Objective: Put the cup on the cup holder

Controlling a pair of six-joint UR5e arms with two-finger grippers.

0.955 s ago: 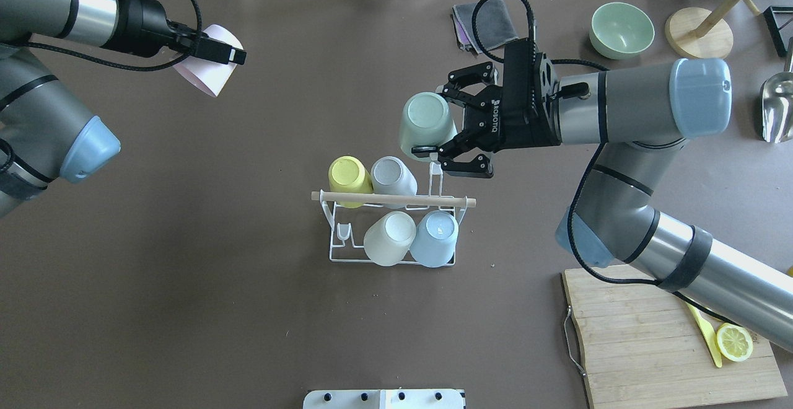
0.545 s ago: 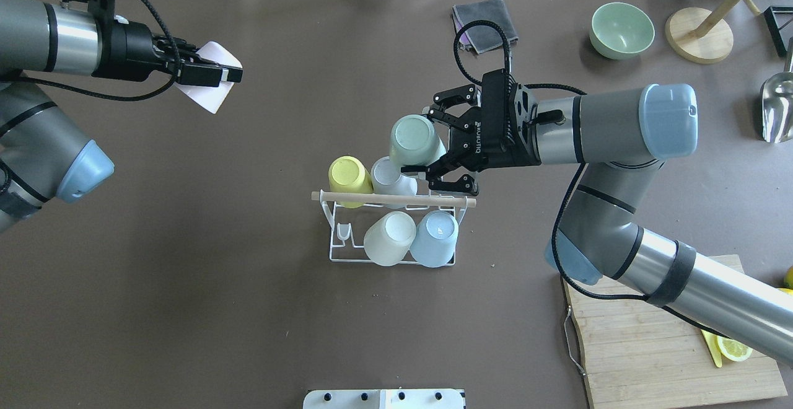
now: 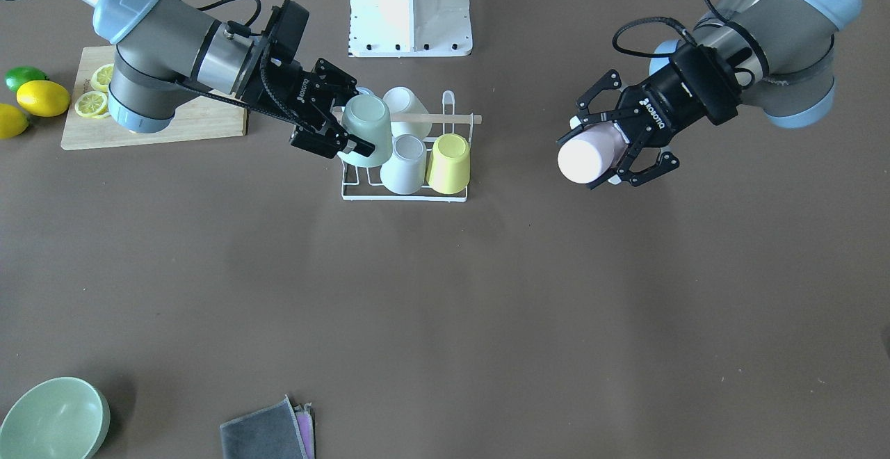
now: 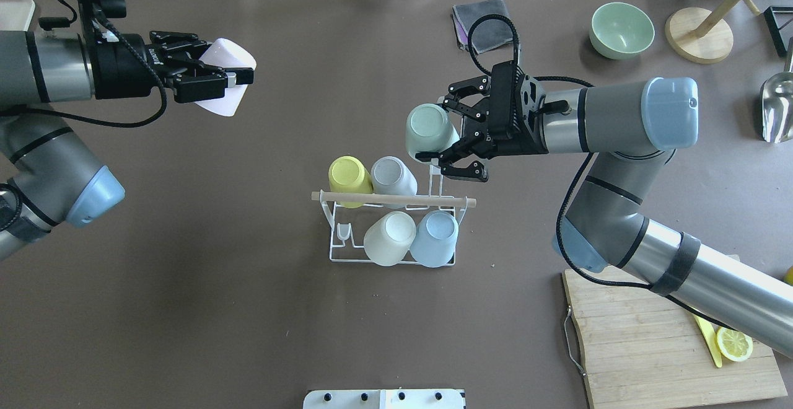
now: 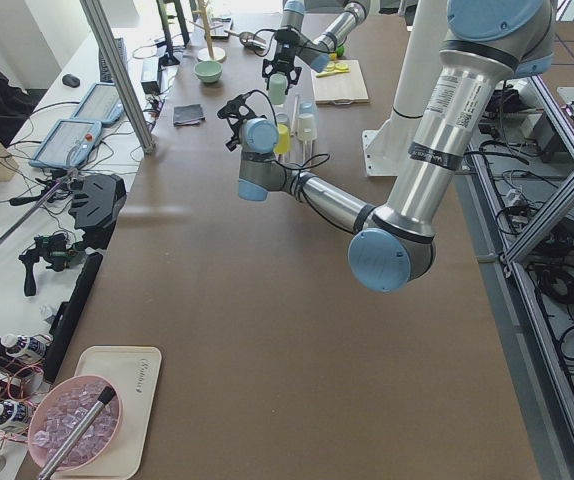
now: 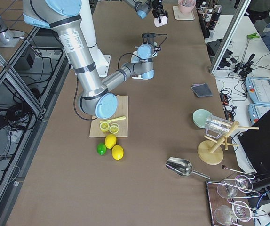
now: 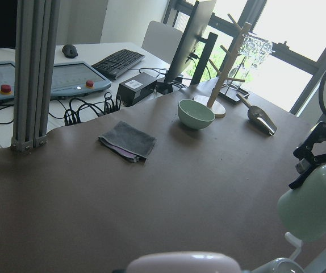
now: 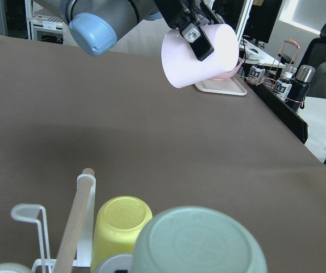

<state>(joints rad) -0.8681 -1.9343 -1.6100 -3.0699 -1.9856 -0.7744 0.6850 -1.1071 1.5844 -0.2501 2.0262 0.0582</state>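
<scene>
The right hand (image 4: 438,131) grips a pale green cup (image 4: 425,127) mouth-down, near upright, just behind the free prong (image 4: 437,176) at the white cup holder (image 4: 396,199)'s right end, while the left hand (image 4: 226,73), clutching a pink cup (image 4: 230,100), hangs well apart over the tabletop (image 4: 186,272).

Brown table (image 4: 186,310) carries cup holder (image 4: 396,199), cutting board (image 4: 650,347), green bowl (image 4: 621,30), grey cloth (image 4: 489,20), lemons (image 3: 42,97).

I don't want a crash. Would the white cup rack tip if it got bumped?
Possibly. The cup holder is thin wire, so it is probably light. Four cups sit upside down on it, raising its weight. Its wide base likely resists tipping.
</scene>
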